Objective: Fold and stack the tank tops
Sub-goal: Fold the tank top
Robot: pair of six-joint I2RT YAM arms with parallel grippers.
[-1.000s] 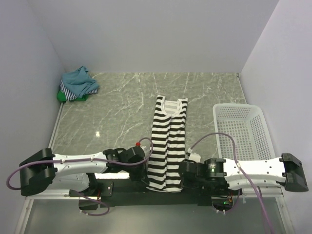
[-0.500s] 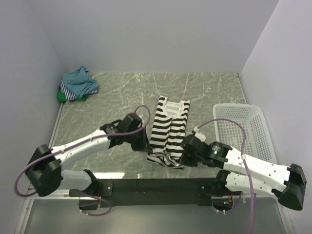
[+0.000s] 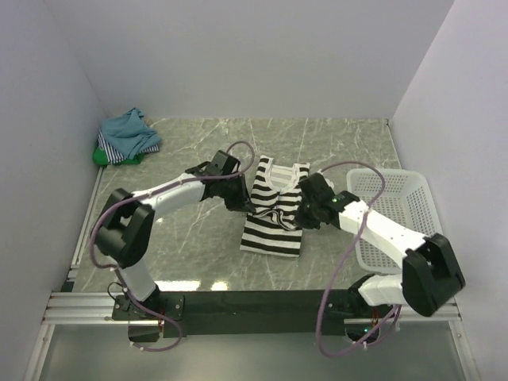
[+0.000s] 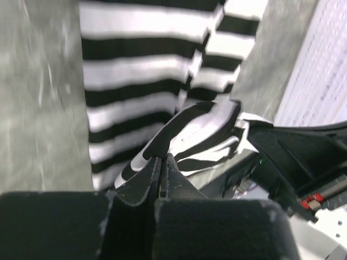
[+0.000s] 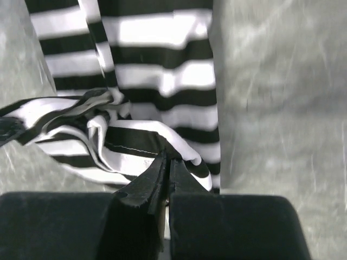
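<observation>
Left tool [image 4: 162, 162]: clamped tight on the hem of the black-and-white striped cloth tank top [image 3: 272, 232].
Right tool [image 5: 167, 158]: clamped on the opposite hem corner.
Tank top location: middle of the grey marble surface [image 3: 182, 159], hem lifted over its body.
Risk: unequal tool travel skews the fold; a thin pinch may slip and drop the hem.

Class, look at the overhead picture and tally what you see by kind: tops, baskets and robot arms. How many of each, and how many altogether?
Tops: 4 (black-and-white striped top, teal top, thin-striped top, green top)
Baskets: 1 (white basket)
Robot arms: 2 (left arm, right arm)
Total: 7
</observation>
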